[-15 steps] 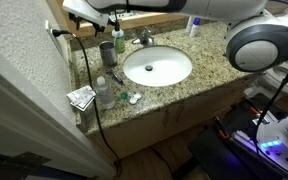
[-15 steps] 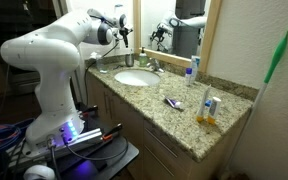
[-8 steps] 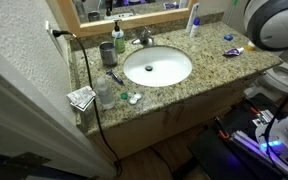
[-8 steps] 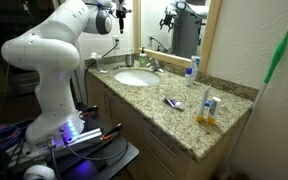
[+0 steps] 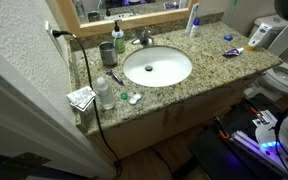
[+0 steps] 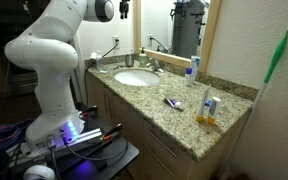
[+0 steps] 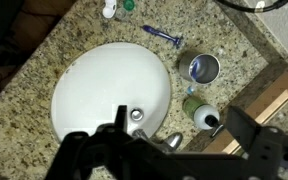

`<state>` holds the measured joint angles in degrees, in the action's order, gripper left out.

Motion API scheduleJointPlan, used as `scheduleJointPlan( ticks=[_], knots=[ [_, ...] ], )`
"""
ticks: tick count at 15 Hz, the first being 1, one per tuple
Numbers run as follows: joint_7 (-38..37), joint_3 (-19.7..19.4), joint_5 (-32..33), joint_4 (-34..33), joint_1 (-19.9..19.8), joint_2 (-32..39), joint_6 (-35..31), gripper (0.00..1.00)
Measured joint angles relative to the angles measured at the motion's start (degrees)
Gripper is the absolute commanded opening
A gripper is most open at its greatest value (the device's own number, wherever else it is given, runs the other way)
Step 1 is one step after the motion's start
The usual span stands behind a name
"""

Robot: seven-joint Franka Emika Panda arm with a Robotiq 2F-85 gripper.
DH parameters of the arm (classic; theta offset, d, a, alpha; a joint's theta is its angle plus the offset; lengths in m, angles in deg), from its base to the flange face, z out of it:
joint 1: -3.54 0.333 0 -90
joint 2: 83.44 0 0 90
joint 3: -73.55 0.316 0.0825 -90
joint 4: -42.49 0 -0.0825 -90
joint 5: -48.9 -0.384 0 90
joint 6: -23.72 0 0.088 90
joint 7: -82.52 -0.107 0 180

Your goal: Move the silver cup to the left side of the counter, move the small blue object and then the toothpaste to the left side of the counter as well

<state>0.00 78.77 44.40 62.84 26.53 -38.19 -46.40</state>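
Observation:
The silver cup (image 5: 106, 53) stands on the counter (image 5: 209, 62) beside the green soap bottle, at the sink's back corner. It also shows in the wrist view (image 7: 203, 68). The toothpaste (image 5: 233, 51) lies flat at the opposite end of the counter, and shows in an exterior view (image 6: 172, 102). A tiny dark item, the small blue object (image 5: 227, 39), lies just behind it. My gripper (image 7: 179, 135) is open and empty, high above the faucet and sink. It is out of view in one exterior view and at the top edge of an exterior view (image 6: 122, 9).
The oval white sink (image 5: 157, 67) and silver faucet (image 5: 144, 38) fill the middle. A green soap bottle (image 5: 118, 40), a razor (image 5: 115, 78), a clear bottle (image 5: 104, 92) and papers (image 5: 81, 97) crowd the cup's end. A tall white tube (image 5: 193, 20) stands by the mirror.
The arm has risen from over the cup's end of the counter and swung away, leaving one exterior view almost entirely. No object has moved.

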Motion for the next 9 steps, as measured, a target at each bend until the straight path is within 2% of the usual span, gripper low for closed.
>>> scheduleJointPlan(
  ticks=[4, 9],
  knots=[
    [-1.37, 0.04, -0.33, 0.27, -0.65, -0.34, 0.57, 1.00],
    [-1.67, -0.26, 0.73, 1.08, 1.05, 2.95, -3.64, 1.00]
  ],
)
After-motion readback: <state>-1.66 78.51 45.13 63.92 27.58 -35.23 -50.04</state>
